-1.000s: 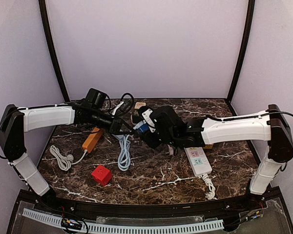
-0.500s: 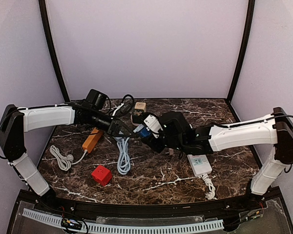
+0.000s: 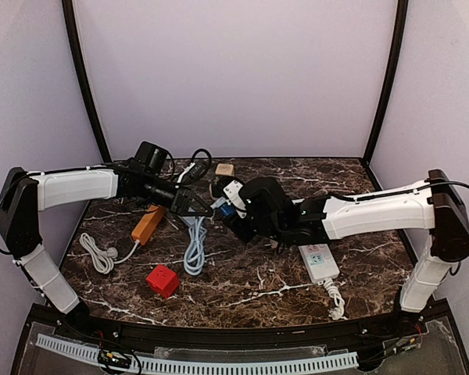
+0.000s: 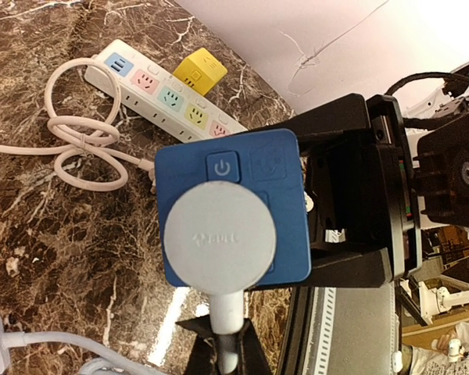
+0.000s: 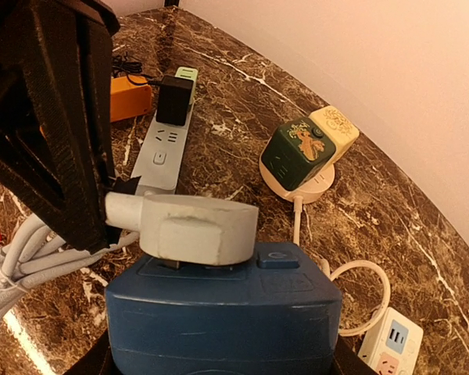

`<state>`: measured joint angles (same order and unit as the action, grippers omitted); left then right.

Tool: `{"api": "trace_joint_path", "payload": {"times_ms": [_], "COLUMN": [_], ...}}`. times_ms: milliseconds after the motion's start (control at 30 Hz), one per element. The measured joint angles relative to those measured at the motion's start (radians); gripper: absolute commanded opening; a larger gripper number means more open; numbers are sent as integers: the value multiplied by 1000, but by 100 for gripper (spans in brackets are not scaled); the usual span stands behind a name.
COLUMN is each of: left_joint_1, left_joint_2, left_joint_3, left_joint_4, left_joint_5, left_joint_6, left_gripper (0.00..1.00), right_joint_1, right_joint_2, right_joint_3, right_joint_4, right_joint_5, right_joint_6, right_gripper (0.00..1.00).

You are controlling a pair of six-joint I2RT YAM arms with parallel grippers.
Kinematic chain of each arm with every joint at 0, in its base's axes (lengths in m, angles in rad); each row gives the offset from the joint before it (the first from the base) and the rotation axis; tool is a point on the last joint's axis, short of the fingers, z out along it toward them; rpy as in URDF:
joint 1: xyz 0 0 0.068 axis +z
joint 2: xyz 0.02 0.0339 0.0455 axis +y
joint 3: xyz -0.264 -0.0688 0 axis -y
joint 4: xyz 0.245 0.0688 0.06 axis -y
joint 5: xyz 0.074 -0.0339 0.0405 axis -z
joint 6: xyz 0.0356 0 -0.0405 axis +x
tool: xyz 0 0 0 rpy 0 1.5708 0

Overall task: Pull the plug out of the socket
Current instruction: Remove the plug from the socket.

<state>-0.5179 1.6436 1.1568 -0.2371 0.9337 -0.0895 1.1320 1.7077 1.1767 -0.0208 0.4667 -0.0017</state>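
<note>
A blue cube socket (image 5: 219,320) sits between the fingers of my right gripper (image 5: 219,363), which is shut on it above the table. A white round plug (image 5: 195,226) rests on the socket's top face, and a thin gap with a prong shows under its left side. My left gripper (image 4: 223,344) is shut on the plug's (image 4: 219,242) white neck where the cable leaves it. From above, the left gripper (image 3: 203,209) meets the socket (image 3: 228,208) and the right gripper (image 3: 241,214) at mid-table. Black right fingers (image 4: 352,269) flank the socket (image 4: 285,176).
A white power strip (image 3: 316,260) lies right of centre, and an orange strip (image 3: 148,223), a red cube (image 3: 162,280) and a bundled grey cable (image 3: 194,248) lie to the left. A green and yellow cube adapter (image 5: 301,148) and a grey strip (image 5: 166,152) lie behind the socket.
Both grippers and the socket drifted slightly right, then back left. Both grips are unchanged.
</note>
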Motion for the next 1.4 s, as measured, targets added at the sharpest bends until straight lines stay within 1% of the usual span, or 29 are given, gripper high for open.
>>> {"api": "trace_joint_path", "payload": {"times_ms": [167, 333, 467, 633, 833, 933, 1133, 1233, 1400], "left_joint_1": [8, 10, 9, 10, 10, 10, 7, 10, 46], "left_joint_2": [0, 0, 0, 0, 0, 0, 0, 0, 0], "left_joint_3": [-1, -2, -2, -2, -2, -2, -2, -2, -2], "left_joint_4": [17, 51, 74, 91, 93, 90, 82, 81, 77], "left_joint_5": [-25, -56, -72, -93, -103, -107, -87, -87, -105], "left_joint_6": [-3, -11, -17, -22, -23, -23, -24, -28, -36], "left_gripper": [1, 1, 1, 0, 1, 1, 1, 0, 1], "right_joint_1": [-14, -44, -69, -88, -90, -94, -96, -94, -71], "right_joint_2": [37, 57, 60, 71, 75, 72, 27, -8, -58], "right_joint_3": [64, 105, 118, 140, 140, 119, 21, -34, -137], "right_joint_4": [-75, -120, -135, -153, -148, -116, -5, 13, 19], "right_joint_5": [6, -41, -93, -132, -136, -146, -179, -183, -204], "right_joint_6": [121, 243, 306, 340, 338, 322, 235, 177, 85], "right_gripper": [0, 0, 0, 0, 0, 0, 0, 0, 0]}}
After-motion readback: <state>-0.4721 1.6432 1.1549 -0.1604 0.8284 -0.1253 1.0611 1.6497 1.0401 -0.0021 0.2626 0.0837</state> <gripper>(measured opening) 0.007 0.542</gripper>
